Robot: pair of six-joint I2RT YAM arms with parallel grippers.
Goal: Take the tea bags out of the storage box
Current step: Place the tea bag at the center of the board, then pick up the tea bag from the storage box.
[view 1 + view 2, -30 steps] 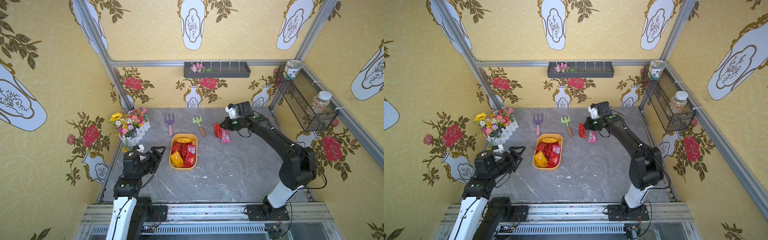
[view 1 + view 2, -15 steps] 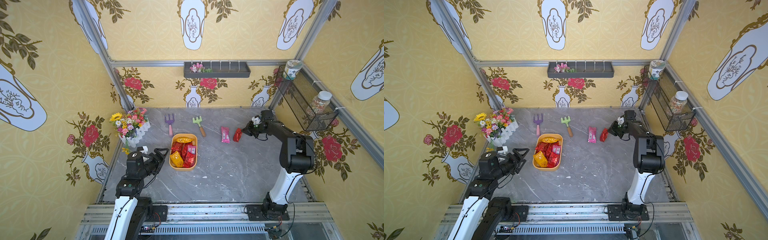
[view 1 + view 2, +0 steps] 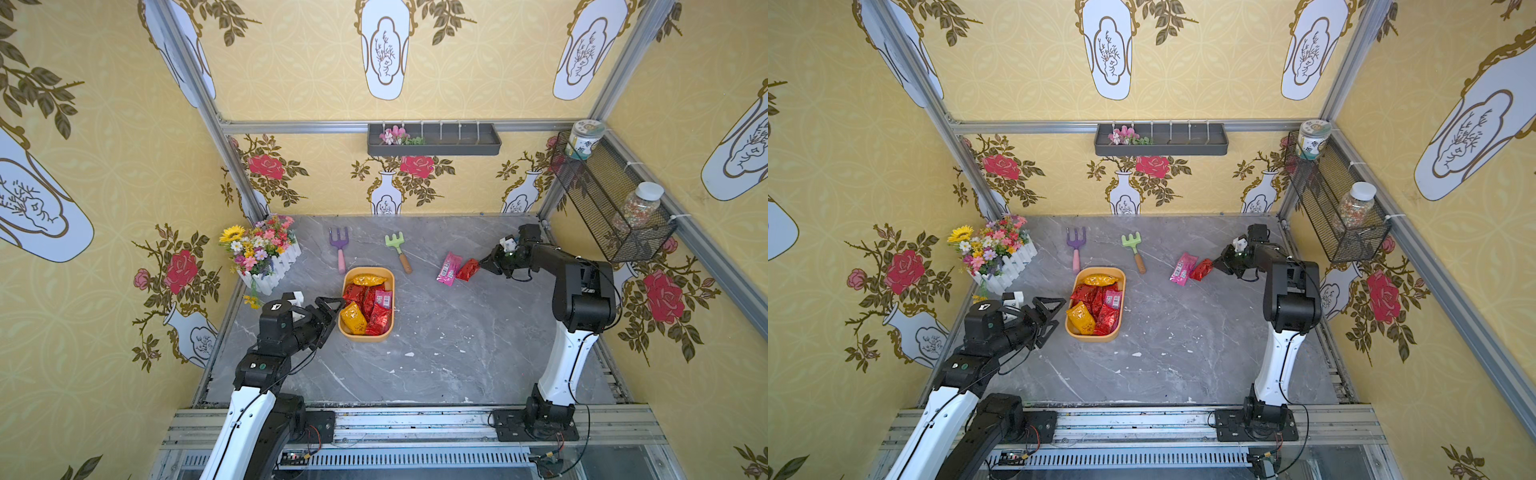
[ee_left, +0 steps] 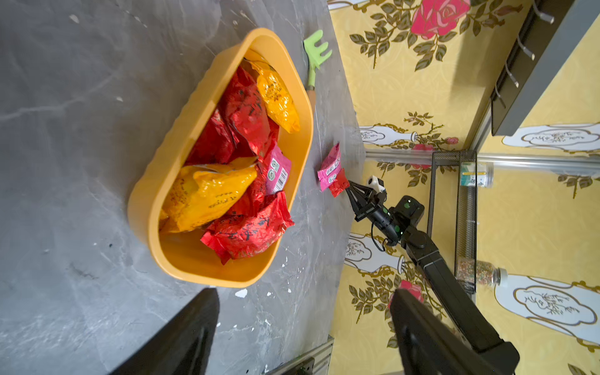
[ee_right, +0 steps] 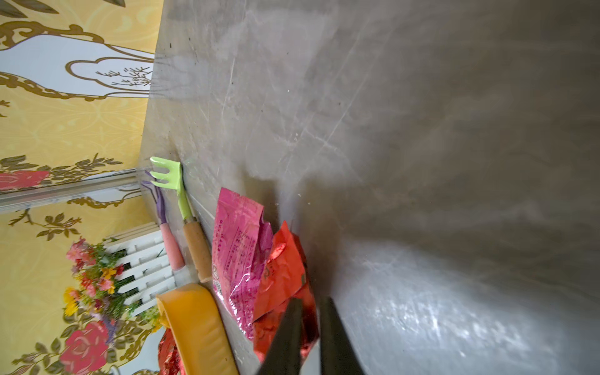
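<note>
The yellow-orange storage box (image 3: 368, 337) (image 3: 1092, 337) (image 4: 181, 130) sits mid-table with several red, golden and pink tea bags (image 3: 365, 305) (image 3: 1096, 307) (image 4: 240, 162) inside. To its far right, a pink sachet (image 3: 449, 269) (image 5: 237, 246) and a red sachet (image 3: 468, 269) (image 3: 1201, 269) (image 5: 282, 269) lie side by side on the table. My right gripper (image 3: 481, 264) (image 3: 1214, 262) (image 5: 311, 300) is low at the red sachet's edge, jaws slightly apart, foil showing in the gap. My left gripper (image 3: 334, 316) (image 3: 1059, 314) (image 4: 305, 295) stands wide open and empty just left of the box.
A purple rake (image 3: 340, 245) and a green rake (image 3: 397, 247) lie behind the box. A flower planter (image 3: 266, 253) stands at the back left. A dark wall tray (image 3: 434, 141) hangs on the back wall. A mesh basket (image 3: 611, 203) with jars hangs on the right wall.
My right arm swung to the right with the red sachet and lowered it beside the pink one; its jaws have parted. The left gripper moved closer to the box.
</note>
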